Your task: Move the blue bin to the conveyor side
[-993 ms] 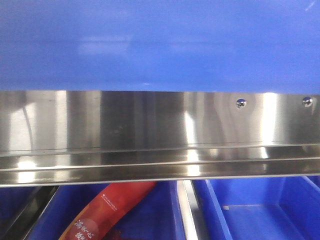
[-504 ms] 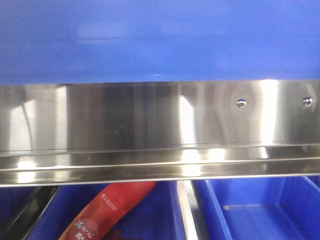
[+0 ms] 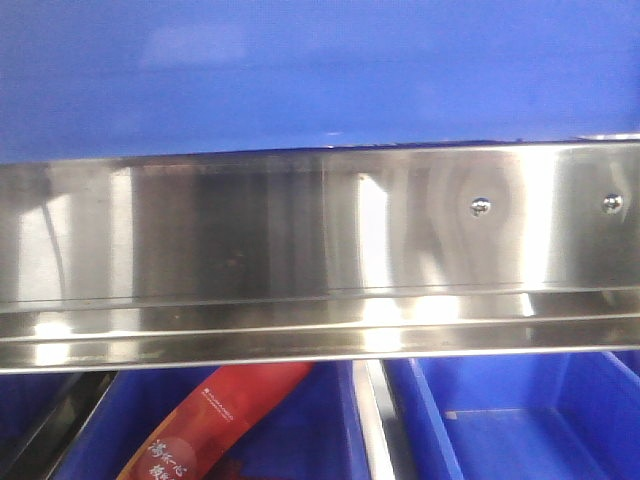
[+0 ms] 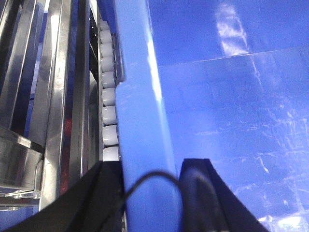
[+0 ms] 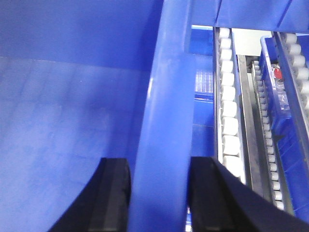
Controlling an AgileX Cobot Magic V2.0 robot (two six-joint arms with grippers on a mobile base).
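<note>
The blue bin [image 3: 320, 70] is gripped at two opposite walls, apparently so that its weight is shared and it can be kept level. Its thick rim [image 4: 140, 121] is clamped by the left gripper [image 4: 150, 169] and by the right gripper [image 5: 159, 164], with one finger set inside and one outside each wall. It is seen just above the stainless-steel rack [image 3: 300, 230], beside the conveyor's white rollers [image 4: 108, 116]. Glossy, smooth-floored and seemingly empty, it is streaked with reflections.

One blue bin [image 3: 320, 70]: glossy plain blue; rail rack [image 3: 250, 240]: mirror-bright silver; packet [image 3: 215, 420]: red, white lettering; rollers [image 4: 109, 116]: white; left gripper [image 4: 149, 166], right gripper [image 5: 158, 162]: black
</note>
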